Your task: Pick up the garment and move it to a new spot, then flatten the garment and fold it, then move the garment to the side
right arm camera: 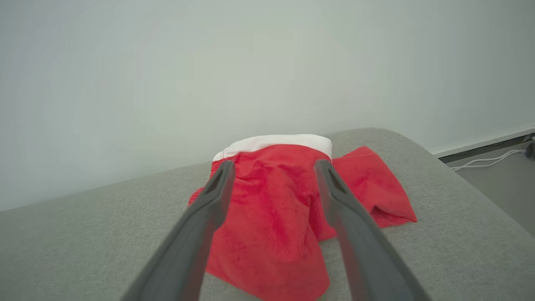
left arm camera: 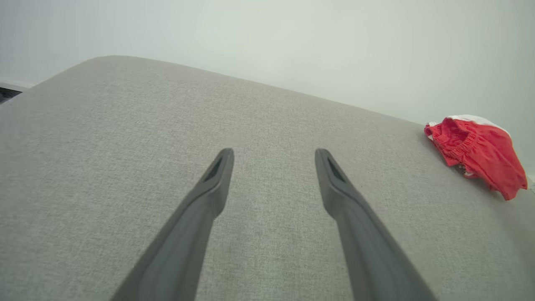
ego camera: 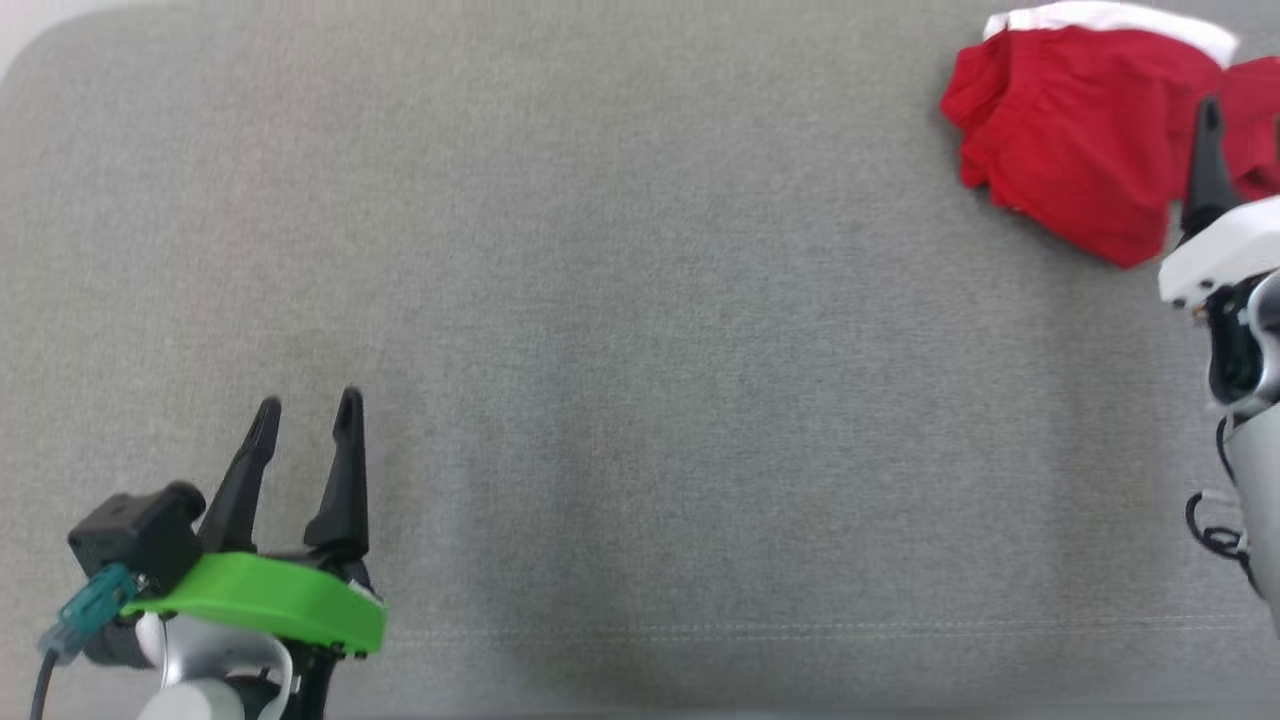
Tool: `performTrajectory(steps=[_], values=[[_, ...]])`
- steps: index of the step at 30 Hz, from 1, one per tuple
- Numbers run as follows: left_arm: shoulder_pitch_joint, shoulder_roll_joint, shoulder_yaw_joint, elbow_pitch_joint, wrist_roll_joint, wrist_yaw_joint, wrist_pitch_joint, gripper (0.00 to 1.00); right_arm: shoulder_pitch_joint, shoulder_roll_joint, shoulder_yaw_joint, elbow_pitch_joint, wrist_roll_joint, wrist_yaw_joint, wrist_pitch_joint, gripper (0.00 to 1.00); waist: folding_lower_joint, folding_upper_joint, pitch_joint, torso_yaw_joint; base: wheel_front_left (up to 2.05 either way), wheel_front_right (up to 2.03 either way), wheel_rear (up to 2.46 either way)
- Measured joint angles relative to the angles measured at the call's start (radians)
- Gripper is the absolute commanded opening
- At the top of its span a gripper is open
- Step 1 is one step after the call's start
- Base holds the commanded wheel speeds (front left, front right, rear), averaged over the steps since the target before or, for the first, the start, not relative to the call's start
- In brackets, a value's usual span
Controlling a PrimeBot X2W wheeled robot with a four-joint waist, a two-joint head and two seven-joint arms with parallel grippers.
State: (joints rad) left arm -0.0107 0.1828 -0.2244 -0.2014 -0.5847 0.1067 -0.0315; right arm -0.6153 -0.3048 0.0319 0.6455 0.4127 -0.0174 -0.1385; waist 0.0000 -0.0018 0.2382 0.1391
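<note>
My right gripper [right arm camera: 274,164] hangs at the red shorts [right arm camera: 271,217], fingers spread, lined up to grab them. My left gripper [ego camera: 309,400] hovers spread, well clear.

One garment [ego camera: 1080,130] lay there, red, with one white band [ego camera: 1110,20]. There were two grippers, the left gripper [ego camera: 309,400] and the right gripper [right arm camera: 274,165]. Each had two fingers [left arm camera: 209,188], four in all. There was one grey cushion [ego camera: 640,300] and one pale wall [left arm camera: 292,42]. The left wrist bore one green plate [ego camera: 270,600] and one black box [ego camera: 135,535]. The right wrist bore one white plate [ego camera: 1220,250].
</note>
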Motion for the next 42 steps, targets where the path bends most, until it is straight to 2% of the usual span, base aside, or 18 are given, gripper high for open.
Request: performTrajectory(steps=[2,7,10,16,26,42], values=[[0.021,0.019,0.005,0.006,0.01,0.0,0.0,1.0,0.031,0.005,0.009,-0.014,-0.011,0.0,-0.018,1.0,0.0,0.0,-0.021,-0.013,0.0,0.0,0.0],[0.043,0.094,0.015,0.036,0.136,0.001,-0.005,1.0,0.118,0.028,0.01,-0.037,-0.014,0.0,-0.057,1.0,0.0,0.0,-0.075,-0.04,0.0,0.0,0.0],[0.072,0.111,0.021,0.058,0.18,0.004,-0.006,1.0,0.167,0.053,0.019,-0.06,-0.014,0.008,-0.065,1.0,-0.0001,0.0,-0.108,-0.053,0.0,0.0,0.0],[0.114,0.101,0.045,0.071,0.192,0.01,-0.023,1.0,0.27,0.053,0.034,-0.1,-0.04,0.007,-0.083,1.0,-0.0001,0.0,-0.17,-0.066,0.0,0.0,0.0],[0.151,0.071,0.088,0.096,0.225,0.01,-0.053,1.0,0.425,0.056,0.051,-0.151,-0.093,-0.042,-0.1,1.0,-0.0001,0.0,-0.225,-0.044,0.0,0.0,0.0],[0.197,0.056,0.097,0.097,0.247,0.01,-0.053,1.0,0.523,0.115,0.103,-0.239,-0.133,-0.065,-0.104,1.0,0.0,0.0,-0.263,-0.029,0.0,0.0,0.0]])
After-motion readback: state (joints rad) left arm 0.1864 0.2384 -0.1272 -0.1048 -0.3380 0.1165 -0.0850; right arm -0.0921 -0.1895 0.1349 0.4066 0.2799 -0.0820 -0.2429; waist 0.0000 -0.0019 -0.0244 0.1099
